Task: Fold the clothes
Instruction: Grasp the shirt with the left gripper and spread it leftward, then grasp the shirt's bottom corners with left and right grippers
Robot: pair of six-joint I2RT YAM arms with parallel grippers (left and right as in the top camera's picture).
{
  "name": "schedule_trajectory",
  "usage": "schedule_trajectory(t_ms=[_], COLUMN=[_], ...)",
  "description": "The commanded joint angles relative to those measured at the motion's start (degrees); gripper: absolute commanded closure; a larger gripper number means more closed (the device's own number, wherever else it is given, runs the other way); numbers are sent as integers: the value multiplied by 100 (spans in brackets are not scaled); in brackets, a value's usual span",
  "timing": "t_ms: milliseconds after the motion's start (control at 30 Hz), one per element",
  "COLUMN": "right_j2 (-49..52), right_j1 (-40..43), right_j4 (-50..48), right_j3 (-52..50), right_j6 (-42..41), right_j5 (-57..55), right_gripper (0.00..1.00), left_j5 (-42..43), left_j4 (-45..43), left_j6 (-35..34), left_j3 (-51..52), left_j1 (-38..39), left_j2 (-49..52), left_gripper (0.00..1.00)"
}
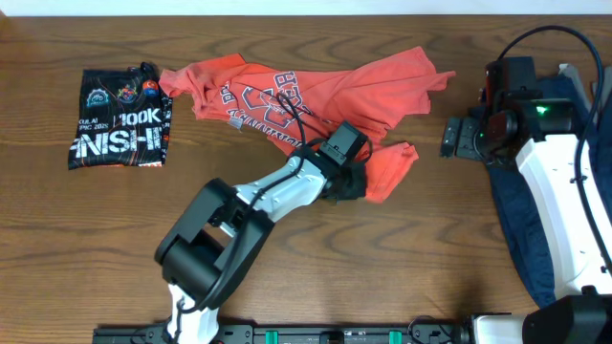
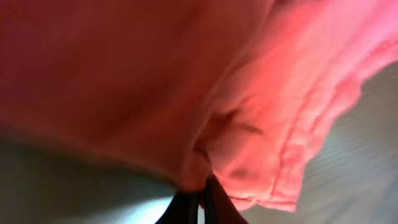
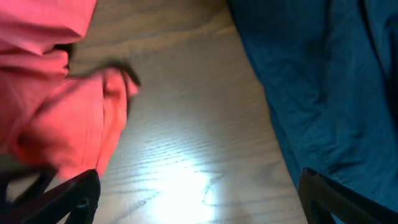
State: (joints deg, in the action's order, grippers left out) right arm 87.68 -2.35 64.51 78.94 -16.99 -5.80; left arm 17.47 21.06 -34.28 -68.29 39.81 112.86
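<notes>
The orange-red T-shirt (image 1: 316, 91) with a navy-and-white crest lies crumpled across the table's upper middle. My left gripper (image 1: 349, 182) is shut on its lower right hem; the left wrist view shows the fingertips (image 2: 202, 202) pinching orange fabric (image 2: 249, 124). My right gripper (image 1: 449, 139) is open and empty above bare wood, right of the shirt; its fingers frame the table in the right wrist view (image 3: 199, 196). The orange shirt (image 3: 56, 118) shows at the left there. A navy blue shirt (image 1: 526, 220) lies at the right edge, partly under the right arm; it also shows in the right wrist view (image 3: 329, 81).
A folded black shirt (image 1: 120, 129) with "100K FINISH" print lies at the upper left. The wooden table (image 1: 382, 277) shows bare wood in front and between the orange shirt and the right arm.
</notes>
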Motion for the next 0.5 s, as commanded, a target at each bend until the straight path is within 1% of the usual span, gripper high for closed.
schedule_trajectory(t_ms=[0,100,167,233,300,367,467], right_j2=[-87,-68,-35,24,107,210,407], right_j1=[114,131,127,114,116,116,116], right_j4=[-92,-114,-118,-133,-149,-149,-149], right_j3=[24,24,22,17,4,0,0], right_j6=[-74,-52,127,304,313,280,111], right_j5=[2,26,315,756,955,1054,1353], right_gripper=[1,3,4,5,6,7,9], left_j5=[-195,-195,-240,-691,-1178,-1471,-1493], left_j4=[1060,2369,3097,3707,4048,4242,4415], left_j6=[529,951,1294,1392,1392,1392,1390], left_j3=[68,68,68,68,68,68,68], left_j1=[-293,-785,-1224,-1753,-2234,-2656,-3084], left_j2=[-483,-1209,-1746,-2319,-2800,-3193,-3615], left_gripper=[94,94,94,94,94,94,94])
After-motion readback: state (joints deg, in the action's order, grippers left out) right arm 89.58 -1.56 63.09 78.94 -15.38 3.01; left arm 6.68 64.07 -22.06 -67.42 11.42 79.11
